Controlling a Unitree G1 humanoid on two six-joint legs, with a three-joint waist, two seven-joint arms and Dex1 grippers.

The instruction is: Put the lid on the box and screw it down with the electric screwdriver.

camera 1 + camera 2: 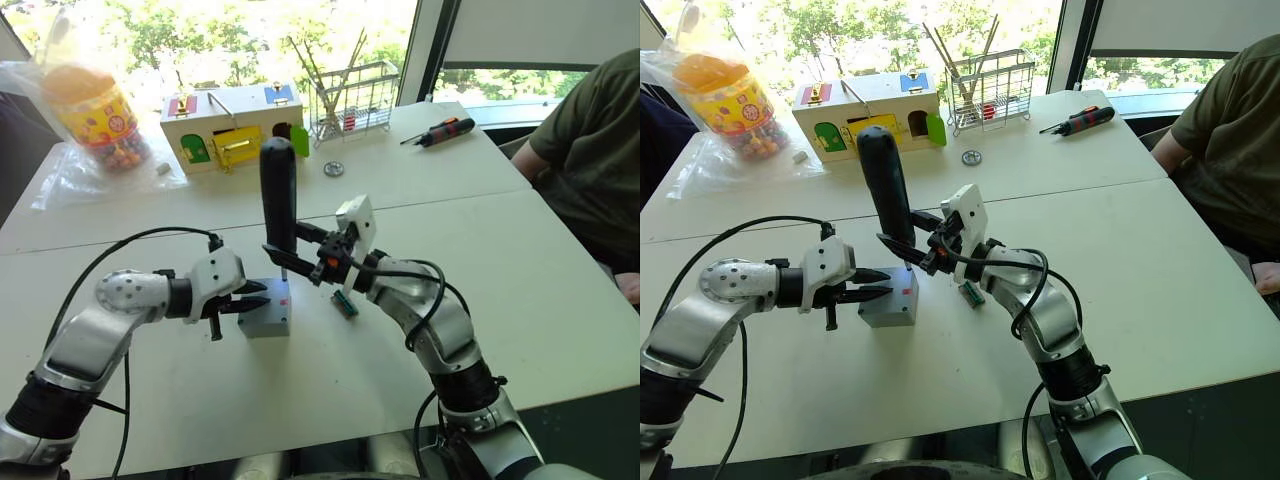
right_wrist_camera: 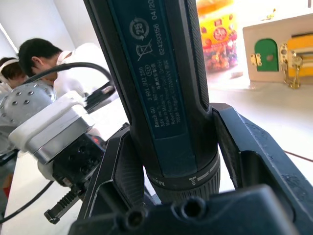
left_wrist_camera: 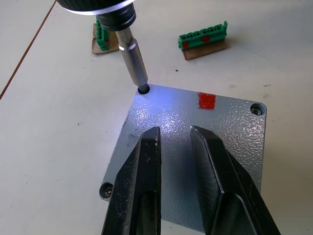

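The grey box point(image 1: 268, 318) stands mid-table with the lid point(image 3: 230, 127) lying flat on top of it; a red mark shows on the lid. My right gripper point(image 1: 292, 250) is shut on the electric screwdriver point(image 1: 278, 190), which it holds upright. The metal bit point(image 3: 134, 58) sits in one corner screw hole of the lid, lit by the tool's light. From the left, my left gripper point(image 1: 256, 296) reaches over the lid. Its fingers point(image 3: 142, 181) stand a little apart, with nothing between them.
Two green terminal blocks point(image 3: 203, 39) lie just beyond the box. At the back stand a wooden latch box point(image 1: 232, 125), a wire rack point(image 1: 352, 98), a jar point(image 1: 95, 112) and a hand screwdriver point(image 1: 440, 131). A person point(image 1: 590, 150) sits at the right edge.
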